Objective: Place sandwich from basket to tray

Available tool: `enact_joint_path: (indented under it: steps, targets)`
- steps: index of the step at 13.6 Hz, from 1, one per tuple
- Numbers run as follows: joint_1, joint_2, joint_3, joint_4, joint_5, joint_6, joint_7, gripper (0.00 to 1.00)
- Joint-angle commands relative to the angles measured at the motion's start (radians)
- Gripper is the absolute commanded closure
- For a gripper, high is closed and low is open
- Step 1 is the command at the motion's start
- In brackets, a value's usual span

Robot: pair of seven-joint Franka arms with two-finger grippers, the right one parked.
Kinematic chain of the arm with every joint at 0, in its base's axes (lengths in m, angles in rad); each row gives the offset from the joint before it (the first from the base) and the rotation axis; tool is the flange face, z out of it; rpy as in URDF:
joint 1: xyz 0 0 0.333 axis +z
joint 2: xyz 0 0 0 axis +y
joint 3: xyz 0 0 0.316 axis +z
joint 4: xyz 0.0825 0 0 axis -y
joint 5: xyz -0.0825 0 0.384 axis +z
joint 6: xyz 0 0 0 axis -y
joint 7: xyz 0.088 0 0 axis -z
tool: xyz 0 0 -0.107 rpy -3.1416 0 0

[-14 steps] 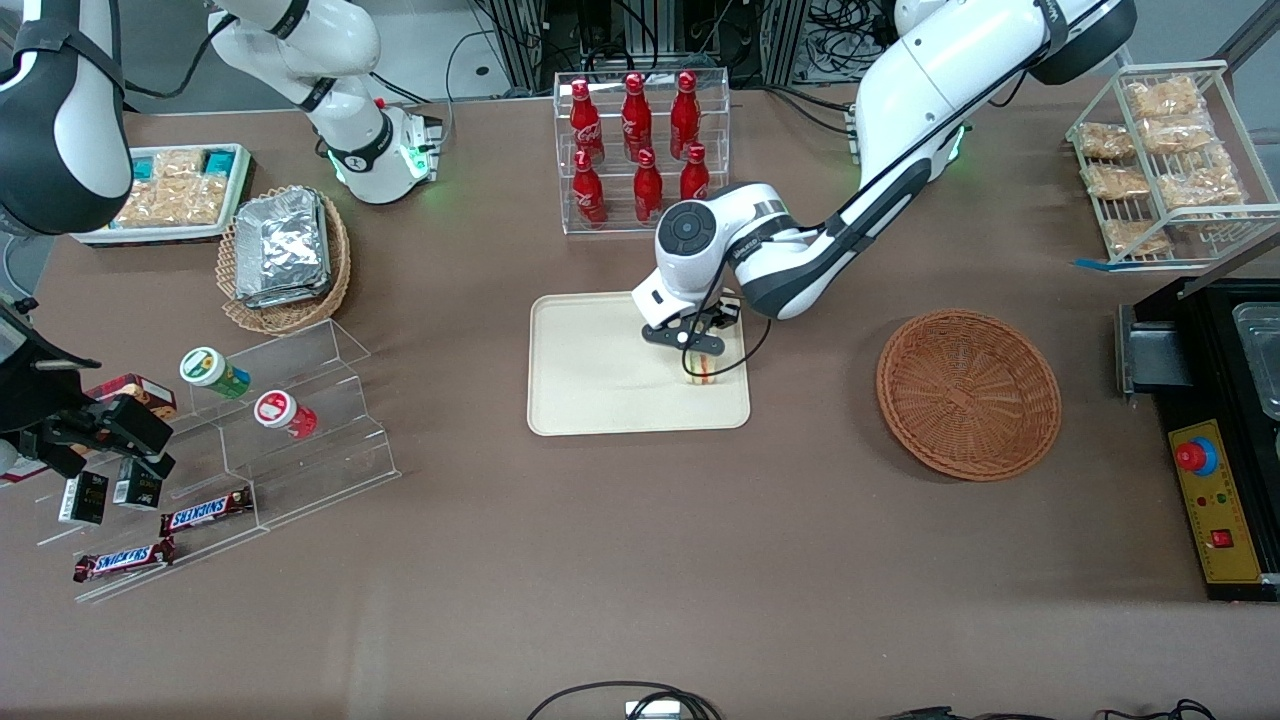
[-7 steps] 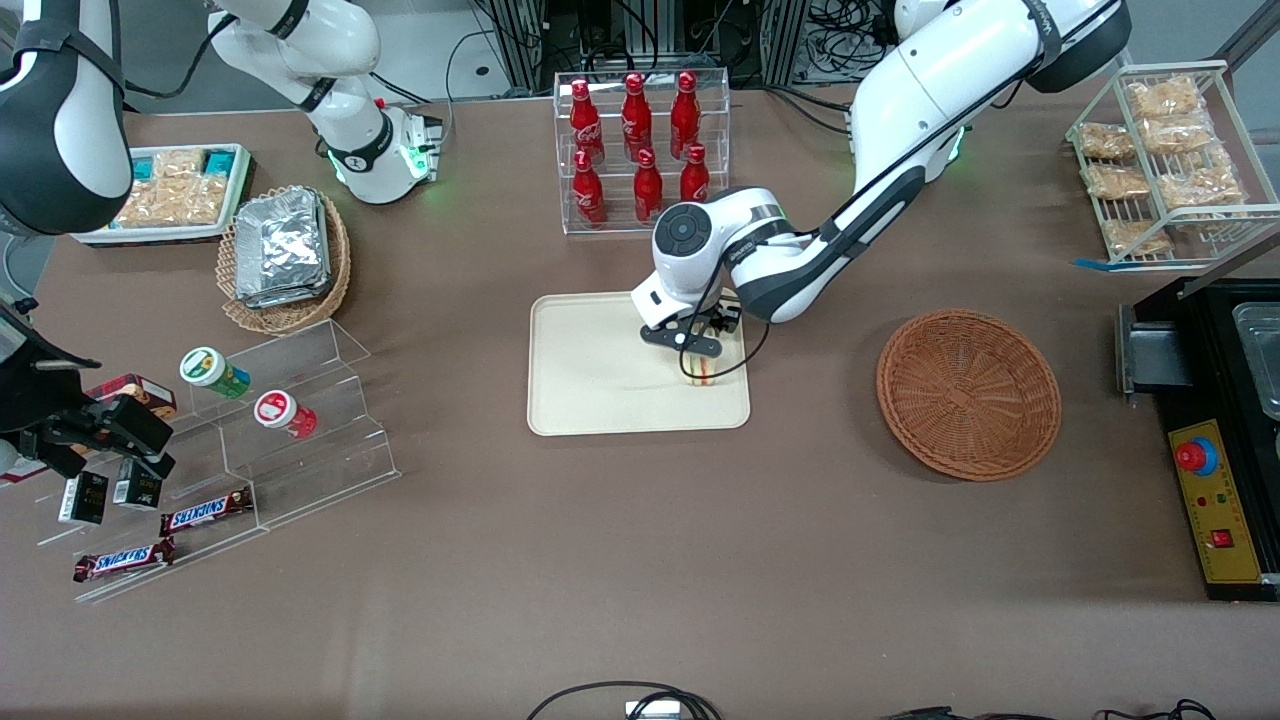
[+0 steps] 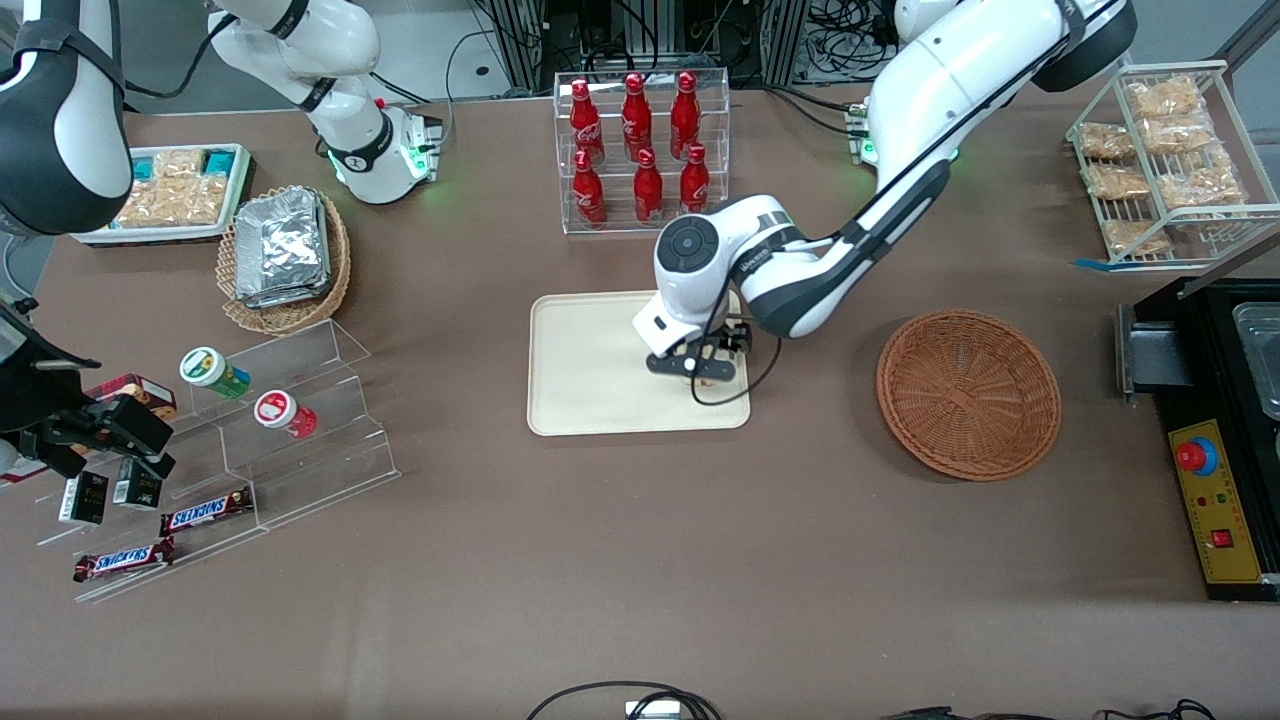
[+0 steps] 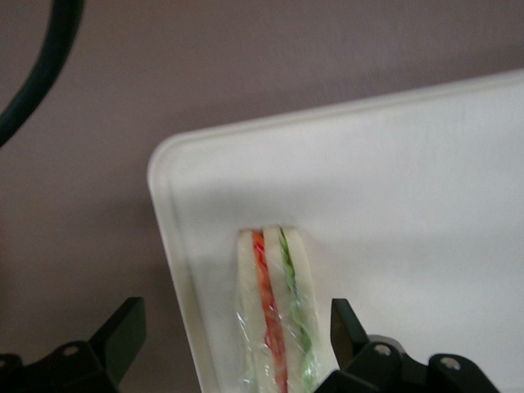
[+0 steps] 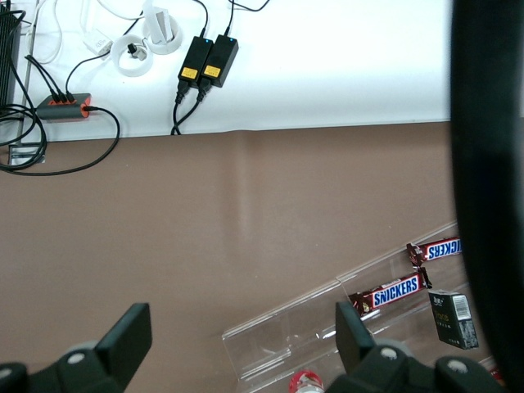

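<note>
My left gripper (image 4: 233, 348) hung open over the cream-beige rectangular tray (image 3: 590, 370), fingers (image 4: 123, 332) spread clear of the small wrapped triangular sandwich (image 4: 274, 315), which stood on edge near one tray corner. The round reddish-brown wicker basket (image 3: 968, 393) lay empty, well apart. I judged the transfer done, only withdrawal remaining.
</note>
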Motion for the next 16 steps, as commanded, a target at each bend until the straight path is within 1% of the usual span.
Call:
enact_joint_path:
  steps: [1, 3, 7, 10, 12, 14, 15, 16]
  targets:
    - [0.063, -0.024, -0.005, 0.094, -0.027, -0.101, -0.018, 0.01]
    - [0.093, -0.053, 0.001, 0.131, -0.039, -0.150, -0.020, 0.01]
    - [0.181, -0.085, 0.001, 0.201, -0.038, -0.222, -0.017, 0.00]
    - [0.222, -0.093, -0.002, 0.280, -0.038, -0.333, -0.005, 0.00]
    - [0.244, -0.096, 0.001, 0.295, -0.034, -0.371, 0.002, 0.00]
    - [0.275, -0.132, 0.005, 0.283, -0.041, -0.374, 0.053, 0.00]
    - [0.275, -0.151, 0.033, 0.278, -0.060, -0.376, 0.092, 0.00]
    - [0.264, -0.187, 0.088, 0.266, -0.098, -0.376, 0.132, 0.00]
